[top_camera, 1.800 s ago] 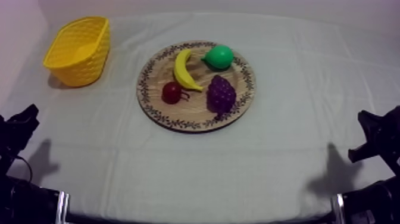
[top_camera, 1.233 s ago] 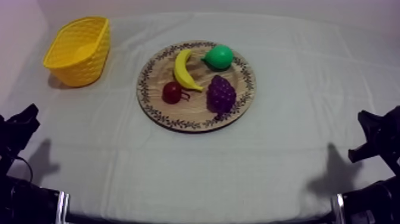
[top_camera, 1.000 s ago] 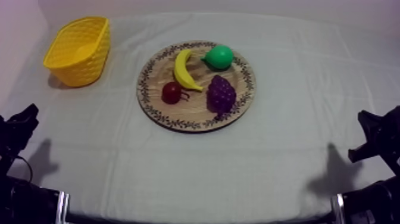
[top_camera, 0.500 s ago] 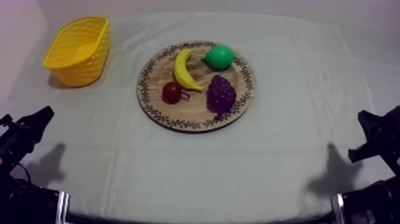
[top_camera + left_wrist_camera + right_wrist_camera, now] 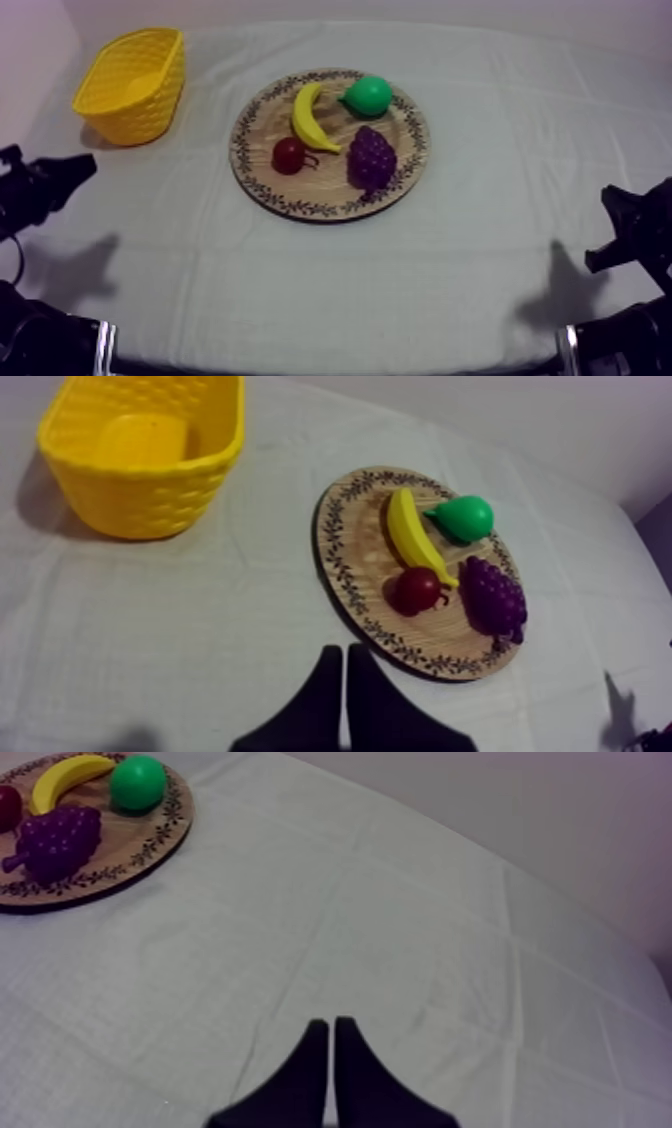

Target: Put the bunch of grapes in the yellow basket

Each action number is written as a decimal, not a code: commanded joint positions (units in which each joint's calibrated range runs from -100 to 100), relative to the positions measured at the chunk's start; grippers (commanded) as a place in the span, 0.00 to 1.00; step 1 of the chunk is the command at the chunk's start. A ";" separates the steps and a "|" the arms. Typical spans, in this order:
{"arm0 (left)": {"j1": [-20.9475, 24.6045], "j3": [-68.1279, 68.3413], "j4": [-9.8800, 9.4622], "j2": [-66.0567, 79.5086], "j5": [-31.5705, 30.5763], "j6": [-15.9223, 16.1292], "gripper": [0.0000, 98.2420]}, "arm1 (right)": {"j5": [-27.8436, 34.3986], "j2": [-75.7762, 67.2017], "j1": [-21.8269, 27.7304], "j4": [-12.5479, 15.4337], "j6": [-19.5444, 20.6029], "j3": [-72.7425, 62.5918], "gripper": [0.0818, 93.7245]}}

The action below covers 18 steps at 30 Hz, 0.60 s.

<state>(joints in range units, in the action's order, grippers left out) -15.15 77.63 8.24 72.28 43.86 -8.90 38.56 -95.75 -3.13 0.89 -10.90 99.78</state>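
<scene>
A: Right wrist view: wooden board (image 5: 140, 852) clipped by the frame edge; small red fruit (image 5: 6, 804) shows as a sliver only.
B: Confirmed. Left wrist view: yellow basket (image 5: 150, 501), far rim cut by the edge; its near wall hides part of the floor.
A: Left pincer (image 5: 343, 661) and right pincer (image 5: 330, 1027): finger roots run out of frame.
B: Top view: left arm (image 5: 35, 335), right arm (image 5: 620, 345), both cut at the edges.

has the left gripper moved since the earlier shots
Yes: the left gripper has moved forward, closer to the yellow basket, which has stayed put.
</scene>
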 commanded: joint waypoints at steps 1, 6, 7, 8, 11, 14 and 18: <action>-0.05 -8.26 0.66 -8.33 3.69 0.05 0.00 | -0.01 0.00 -0.01 0.01 -0.02 0.00 0.00; -0.09 -18.65 2.46 -18.90 10.78 -0.11 0.00 | -0.01 0.00 -0.01 0.01 -0.02 0.00 0.00; -0.22 -20.61 2.58 -20.92 12.15 -0.33 0.00 | -0.01 0.00 -0.01 0.01 -0.02 0.00 0.00; -0.37 -22.51 2.64 -22.90 13.42 -0.57 0.00 | -0.01 0.00 -0.01 0.01 -0.02 0.00 0.00; -1.05 -28.24 2.48 -28.65 16.76 -1.42 0.00 | -0.01 0.00 -0.01 0.01 -0.02 0.00 0.00; -2.37 -34.13 1.39 -34.08 19.78 -3.24 0.00 | -0.01 0.00 -0.01 0.01 -0.02 0.00 0.00; -4.82 -41.32 -0.31 -40.87 22.96 -6.17 0.00 | -0.01 0.00 -0.01 0.01 -0.02 0.00 0.00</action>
<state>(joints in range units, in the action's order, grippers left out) -19.02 41.26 8.38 36.03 65.99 -13.64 38.56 -95.75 -3.13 0.89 -10.90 99.78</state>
